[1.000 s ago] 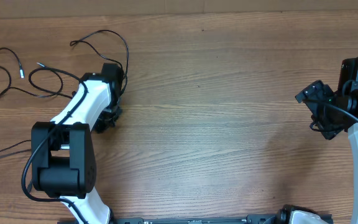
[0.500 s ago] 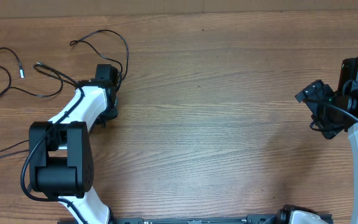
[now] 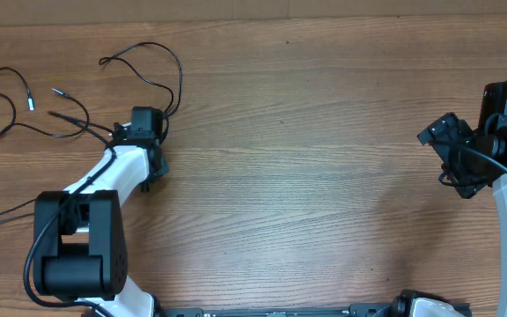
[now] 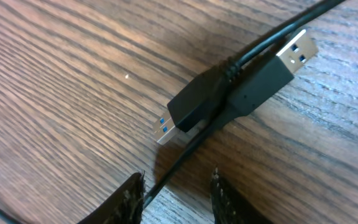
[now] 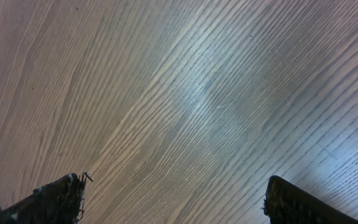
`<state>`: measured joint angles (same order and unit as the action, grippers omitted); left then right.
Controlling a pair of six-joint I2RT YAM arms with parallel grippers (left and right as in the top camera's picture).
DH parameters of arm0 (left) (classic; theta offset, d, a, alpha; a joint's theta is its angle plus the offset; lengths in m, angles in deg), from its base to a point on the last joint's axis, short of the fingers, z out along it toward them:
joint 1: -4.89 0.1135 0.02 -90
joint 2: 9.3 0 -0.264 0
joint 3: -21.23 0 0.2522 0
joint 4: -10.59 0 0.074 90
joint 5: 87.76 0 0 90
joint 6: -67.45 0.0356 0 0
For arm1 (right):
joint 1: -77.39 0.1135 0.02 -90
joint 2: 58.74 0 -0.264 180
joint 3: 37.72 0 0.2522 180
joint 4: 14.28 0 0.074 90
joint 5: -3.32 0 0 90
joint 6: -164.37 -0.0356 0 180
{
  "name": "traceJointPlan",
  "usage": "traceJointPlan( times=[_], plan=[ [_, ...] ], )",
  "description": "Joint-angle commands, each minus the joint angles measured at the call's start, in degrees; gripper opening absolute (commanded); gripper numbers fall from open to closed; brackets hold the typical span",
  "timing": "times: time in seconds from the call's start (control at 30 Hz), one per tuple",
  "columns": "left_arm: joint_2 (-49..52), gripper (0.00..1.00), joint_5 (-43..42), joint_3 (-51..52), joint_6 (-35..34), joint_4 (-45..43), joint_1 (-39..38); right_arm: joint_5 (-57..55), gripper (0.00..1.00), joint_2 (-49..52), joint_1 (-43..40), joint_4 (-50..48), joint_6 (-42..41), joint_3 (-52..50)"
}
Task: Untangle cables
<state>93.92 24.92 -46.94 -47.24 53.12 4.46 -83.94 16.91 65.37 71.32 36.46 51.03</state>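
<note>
Fingertips of the left gripper (image 4: 176, 202) are shown at the lower edge of the left wrist view, set partly apart. The gap between them is wider than the thin black cord (image 4: 184, 157) that runs down through it, and no clamping of the cord is seen. Just beyond the fingertips, two silver-tipped USB plugs (image 4: 194, 109) are laid touching on the wooden table (image 4: 55, 93), with the cord running into one of them. From overhead, the cables (image 3: 180, 75) are spread in loose loops and separate strands over the far left part of the table, beside the left wrist. The right gripper (image 5: 173, 199) is held wide apart over bare wood, with nothing between its fingers, well apart from the cables.
</note>
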Motion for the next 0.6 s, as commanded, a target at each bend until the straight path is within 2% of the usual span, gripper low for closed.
traceJointPlan(
  times=[0.0, 0.13, 0.23, 0.27, 0.3, 0.33, 0.37, 0.4, 0.43, 0.57],
  plan=[
    [5.3, 0.34, -13.0, 6.0, -0.3, 1.6, 5.3, -0.1, 0.92, 0.0, -0.2, 0.3, 0.0, 0.0],
    [5.3, 0.36, -13.7, 6.7, 0.3, 2.0, 8.5, -0.1, 0.92, 0.0, -0.2, 0.4, 0.0, 0.0],
    [5.3, 0.58, -13.3, 6.7, 0.3, 2.8, 9.5, -0.1, 0.92, 0.0, -0.2, 0.5, 0.0, 0.0],
    [5.3, 0.62, -12.2, 6.7, 0.5, 3.2, 9.5, -0.1, 0.92, 0.0, -0.2, 0.5, 0.0, 0.0],
    [5.3, 0.62, -10.5, 6.7, 0.5, 3.8, 9.5, -0.1, 0.92, 0.0, -0.2, 0.5, 0.0, 0.0],
    [5.3, 0.44, -7.9, 6.7, 0.5, 4.7, 9.5, -0.1, 0.92, 0.0, -0.2, 0.7, 0.0, 0.0],
    [5.3, 0.31, -7.0, 6.7, 0.5, 5.1, 9.5, -0.1, 0.92, 0.0, -0.2, 0.8, 0.0, 0.0],
    [5.3, 0.10, -6.5, 6.7, 0.9, 5.5, 9.5, -0.1, 0.92, 0.0, -0.2, 0.9, 0.0, 0.0],
    [5.3, 0.04, -6.5, 6.7, 1.0, 5.6, 9.5, -0.1, 0.92, 0.0, -0.2, 0.9, 0.0, 0.0],
    [5.3, 0.04, -6.6, 6.7, 0.9, 8.3, 9.6, -0.1, 0.92, 0.0, -0.2, 0.9, 0.0, 0.0]
  ],
)
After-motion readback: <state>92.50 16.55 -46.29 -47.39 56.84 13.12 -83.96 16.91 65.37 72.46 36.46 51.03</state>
